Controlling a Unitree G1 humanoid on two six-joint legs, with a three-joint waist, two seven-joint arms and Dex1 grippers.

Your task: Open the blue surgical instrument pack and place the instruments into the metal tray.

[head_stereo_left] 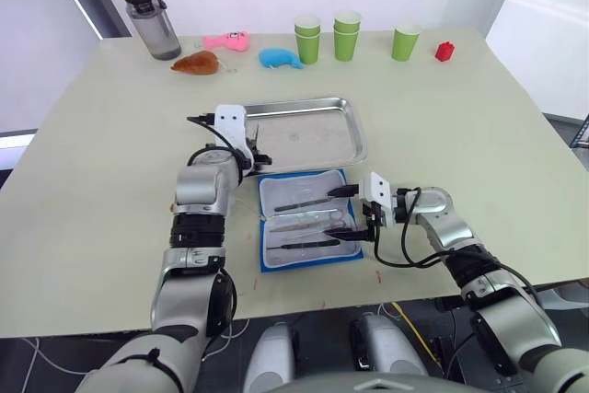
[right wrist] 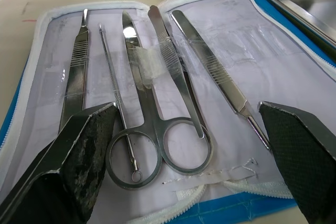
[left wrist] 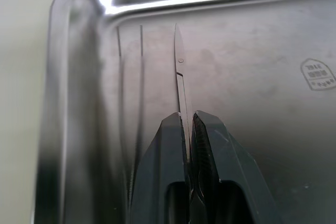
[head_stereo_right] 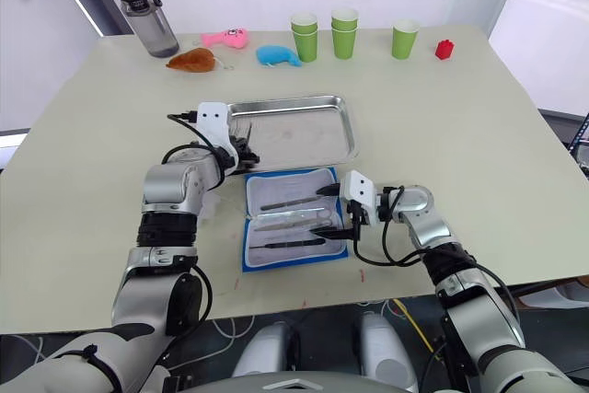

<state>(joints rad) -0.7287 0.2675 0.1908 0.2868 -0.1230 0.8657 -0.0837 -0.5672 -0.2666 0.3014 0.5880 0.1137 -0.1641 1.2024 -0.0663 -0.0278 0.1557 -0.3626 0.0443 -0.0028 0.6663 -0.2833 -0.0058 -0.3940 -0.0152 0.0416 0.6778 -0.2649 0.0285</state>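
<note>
The blue surgical instrument pack (head_stereo_left: 270, 227) lies open on the table just in front of the metal tray (head_stereo_left: 317, 135). Its pale lining holds several instruments in clear pockets: ring-handled scissors (right wrist: 157, 135), tweezers (right wrist: 173, 72), a thin probe (right wrist: 113, 87) and two flat handles (right wrist: 76, 72). My right gripper (head_stereo_left: 350, 213) stands open at the pack's right edge, its fingers either side of the scissors' rings, touching nothing. My left gripper (left wrist: 187, 116) is shut on slim silver scissors (left wrist: 179, 72), held low over the tray's left part with the tips pointing along the tray bottom.
Along the table's far side stand a grey bottle (head_stereo_left: 152, 20), brown (head_stereo_left: 196, 63), pink (head_stereo_left: 227, 40) and blue (head_stereo_left: 279, 58) plush toys, green cups (head_stereo_left: 347, 34) and a small red object (head_stereo_left: 444, 52). The tray's raised rim (head_stereo_left: 304, 103) borders the pack's far edge.
</note>
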